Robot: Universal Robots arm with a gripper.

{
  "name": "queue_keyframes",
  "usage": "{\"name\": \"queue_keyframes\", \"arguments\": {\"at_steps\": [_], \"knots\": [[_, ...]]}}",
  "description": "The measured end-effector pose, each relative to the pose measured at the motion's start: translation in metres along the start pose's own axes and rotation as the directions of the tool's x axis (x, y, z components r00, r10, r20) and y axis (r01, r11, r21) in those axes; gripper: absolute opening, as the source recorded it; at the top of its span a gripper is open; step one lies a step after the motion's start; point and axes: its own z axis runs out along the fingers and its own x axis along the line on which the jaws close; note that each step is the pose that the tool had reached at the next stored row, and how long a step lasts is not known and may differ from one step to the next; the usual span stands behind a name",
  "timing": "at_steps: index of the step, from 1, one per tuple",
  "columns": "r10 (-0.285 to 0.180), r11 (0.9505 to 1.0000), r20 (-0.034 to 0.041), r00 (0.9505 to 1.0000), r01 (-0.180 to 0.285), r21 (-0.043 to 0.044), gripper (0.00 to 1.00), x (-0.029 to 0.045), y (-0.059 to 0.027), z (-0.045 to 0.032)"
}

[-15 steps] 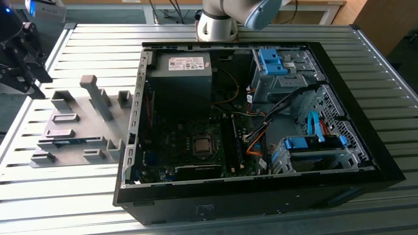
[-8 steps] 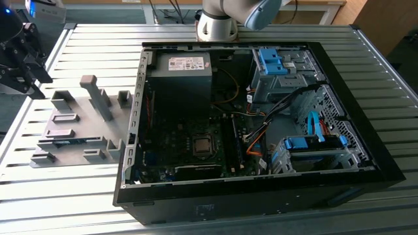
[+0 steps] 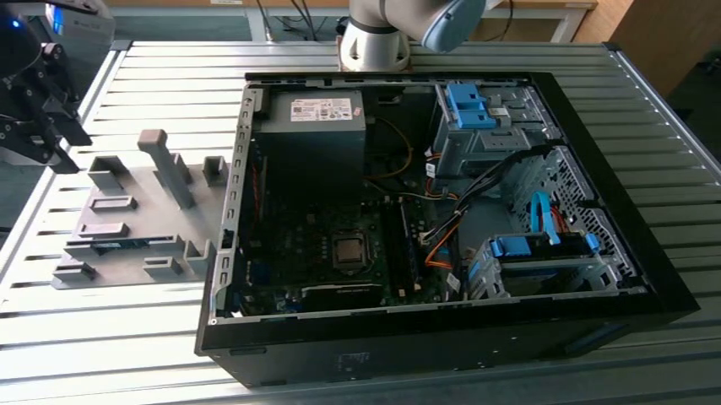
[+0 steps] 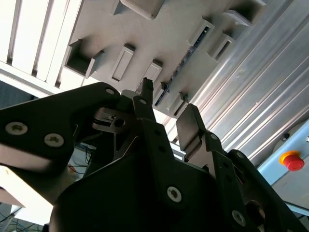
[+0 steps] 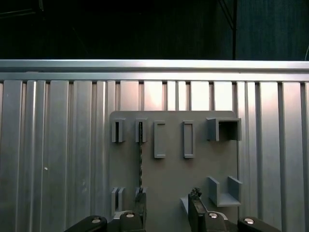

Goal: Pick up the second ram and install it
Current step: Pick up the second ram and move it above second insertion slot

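Off the fixture plate (image 3: 147, 226) toward the exterior view's left, well apart from it and raised over the slatted metal table (image 3: 135, 337): the gripper (image 3: 62, 148), black, angled toward the plate. In both wrist views, 2 dark fingers (image 5: 141, 212) part open with a clear gap between, gripping nothing, touching nothing

On the plate itself, along the side nearest the exterior view's bottom: the second ram (image 3: 113, 245), a thin blue-green strip standing on its long edge, each end seated in a small grey slotted block. In the first wrist view, the second ram (image 5: 140, 159) as a narrow dark line crossing the plate between 2 slot blocks, roughly in line with 1 fingertip, whether clear of it impossible to tell. In the second wrist view, the second ram (image 4: 186, 57) beyond both fingertips, untouched

Near the plate's middle: 1 tall upright grey post (image 3: 169, 169) among several lower grey blocks

Just beside the plate on the exterior view's right: an open black computer case (image 3: 451, 342) lying on its side, motherboard (image 3: 327, 245) facing up. Behind the case, further from the plate: the arm's base (image 3: 377, 38). Inside the case, at the side far from the plate: blue drive brackets (image 3: 468, 105) and bundled cables

In the second wrist view, past the plate across the table slats: a red push button (image 4: 292, 160)
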Motion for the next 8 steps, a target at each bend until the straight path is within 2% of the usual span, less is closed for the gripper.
{"name": "queue_keyframes", "arguments": {"at_steps": [8], "knots": [[0.004, 1.0, -0.0002, 1.0, -0.004, 0.0, 0.47, 0.0009, 0.0025, 0.0127]]}}
